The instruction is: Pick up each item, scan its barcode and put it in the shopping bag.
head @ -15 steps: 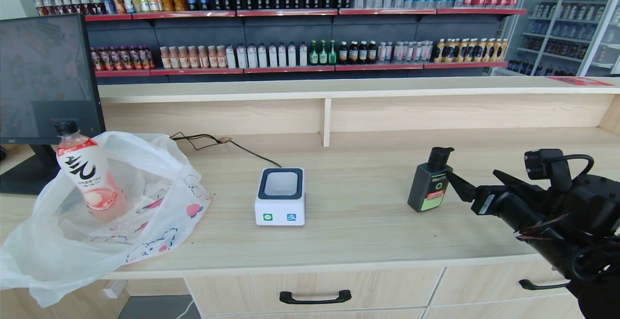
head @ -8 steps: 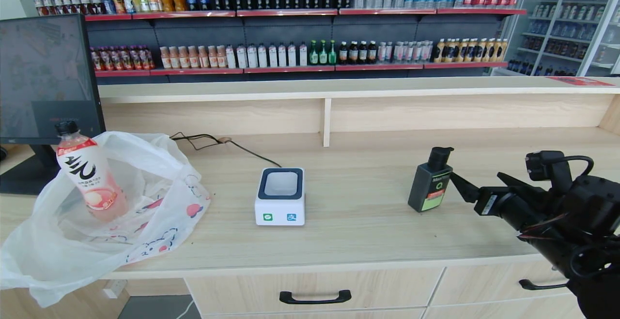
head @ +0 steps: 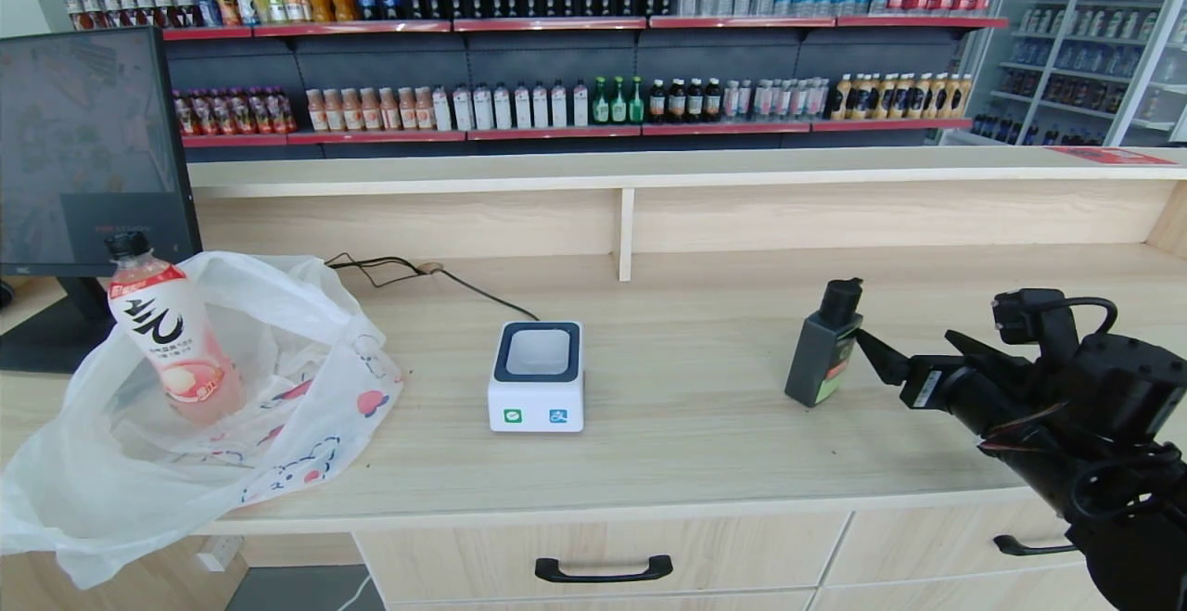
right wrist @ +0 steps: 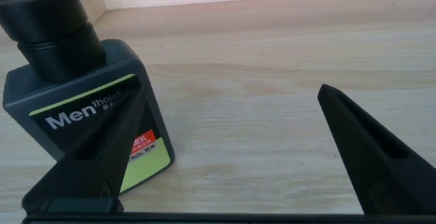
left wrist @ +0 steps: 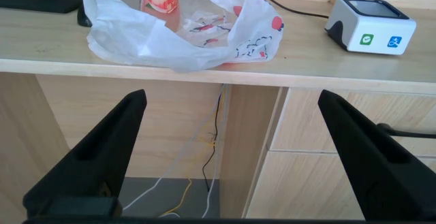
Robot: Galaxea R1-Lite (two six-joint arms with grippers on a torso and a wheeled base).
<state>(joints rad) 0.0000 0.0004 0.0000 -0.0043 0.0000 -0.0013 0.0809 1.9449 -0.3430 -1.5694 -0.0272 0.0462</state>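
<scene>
Since the earlier frame showed its green label face-on, the pump bottle (head: 823, 344) has turned, so the head view now meets its narrow dark side, and it has shifted a little on the counter (head: 695, 444). The right gripper (head: 902, 337) has edged closer, jaws spread wide, one black wedge-shaped finger against or just beside the bottle's flank; the bottle stands at that finger, not between the two. Seen from the right wrist, the bottle (right wrist: 82, 115) is a flat-sided matt charcoal flask with a stubby black pump head. The left gripper (left wrist: 231, 94) hangs below the counter edge, before the cabinet fronts, jaws equally wide and holding nothing. On the far left lies the bag (head: 306, 388), thin, crinkled, translucent white plastic with red prints, with a pink drink (head: 172, 333) standing in it. Between bag and pump bottle sits the scanner (head: 538, 375), a white rounded box with a dark-rimmed window. Pale wood-grain laminate covers the counter; behind it, red-edged shelves (head: 556, 25) carry rows of bottles.
</scene>
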